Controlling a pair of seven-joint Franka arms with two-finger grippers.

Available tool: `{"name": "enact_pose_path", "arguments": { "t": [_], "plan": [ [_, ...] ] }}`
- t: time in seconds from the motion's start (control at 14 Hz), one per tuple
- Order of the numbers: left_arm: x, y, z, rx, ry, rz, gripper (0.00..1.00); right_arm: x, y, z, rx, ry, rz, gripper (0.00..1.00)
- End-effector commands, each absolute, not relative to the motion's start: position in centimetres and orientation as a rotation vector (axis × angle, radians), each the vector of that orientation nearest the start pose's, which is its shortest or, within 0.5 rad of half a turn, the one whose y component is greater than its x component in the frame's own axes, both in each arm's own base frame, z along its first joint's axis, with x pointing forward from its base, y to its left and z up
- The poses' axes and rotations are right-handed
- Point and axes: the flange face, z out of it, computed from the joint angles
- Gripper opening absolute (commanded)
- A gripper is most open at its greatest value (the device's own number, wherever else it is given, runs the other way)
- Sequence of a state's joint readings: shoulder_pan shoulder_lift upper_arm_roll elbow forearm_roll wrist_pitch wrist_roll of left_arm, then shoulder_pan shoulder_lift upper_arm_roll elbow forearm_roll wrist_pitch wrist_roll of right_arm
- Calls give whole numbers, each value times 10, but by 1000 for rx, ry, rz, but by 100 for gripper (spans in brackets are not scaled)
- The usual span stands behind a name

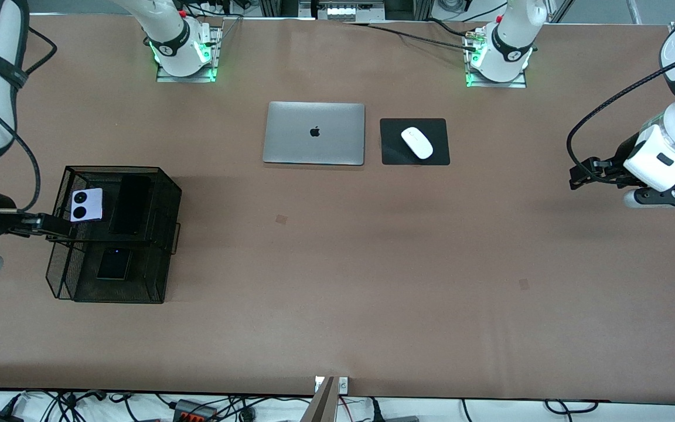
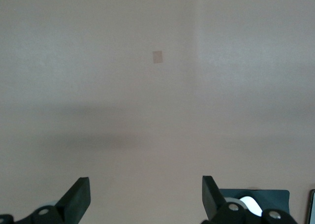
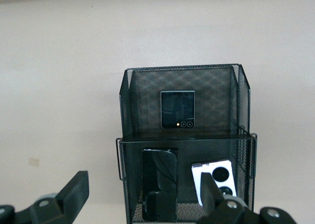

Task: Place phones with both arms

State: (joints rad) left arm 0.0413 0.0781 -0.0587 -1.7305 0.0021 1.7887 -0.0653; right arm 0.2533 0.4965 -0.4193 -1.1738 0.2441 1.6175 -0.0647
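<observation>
A black mesh organizer (image 1: pixel 164 193) stands toward the right arm's end of the table and holds all three phones. The lilac-white phone (image 1: pixel 87 205) with two black circles and the long black slab (image 1: pixel 129 204) lie side by side on its upper shelf. The squarish black phone (image 1: pixel 115 264) lies in the lower part, nearer to the front camera. All three also show in the right wrist view: lilac-white (image 3: pixel 215 177), slab (image 3: pixel 160 184), squarish black (image 3: pixel 177 109). My right gripper (image 1: pixel 50 224) (image 3: pixel 145 184) is open and empty beside the organizer. My left gripper (image 1: pixel 580 174) (image 2: pixel 145 184) is open and empty over bare table at the left arm's end.
A closed silver laptop (image 1: pixel 314 133) and a white mouse (image 1: pixel 417 142) on a black pad (image 1: pixel 393 153) lie mid-table near the robots' bases. The mouse (image 2: pixel 248 204) also shows in the left wrist view. Small tape marks (image 1: pixel 280 219) dot the brown table.
</observation>
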Motion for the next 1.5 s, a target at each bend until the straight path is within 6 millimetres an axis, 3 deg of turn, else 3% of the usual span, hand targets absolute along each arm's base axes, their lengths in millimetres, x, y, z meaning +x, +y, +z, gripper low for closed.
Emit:
{"name": "enact_pose_path", "arguments": {
  "t": [0.0,0.21,0.64,0.93,1.14,1.43],
  "plan": [
    [587,-6,528,-3159,-53,22,100,677,-27,553,-3044,176,4,100],
    [580,-13,535,-3158,-31,34,100,667,-35,574,-3103,107,-22,100],
    [580,-24,536,-3157,8,27,100,639,-38,574,-3132,100,43,100],
    [574,-20,543,-3156,-4,71,100,592,-32,569,-3138,96,14,100],
    [574,-11,540,-3157,64,87,100,569,-31,568,-3145,95,31,100],
    [576,-6,539,-3156,55,84,100,578,-34,569,-3153,92,17,100]
  ]
}}
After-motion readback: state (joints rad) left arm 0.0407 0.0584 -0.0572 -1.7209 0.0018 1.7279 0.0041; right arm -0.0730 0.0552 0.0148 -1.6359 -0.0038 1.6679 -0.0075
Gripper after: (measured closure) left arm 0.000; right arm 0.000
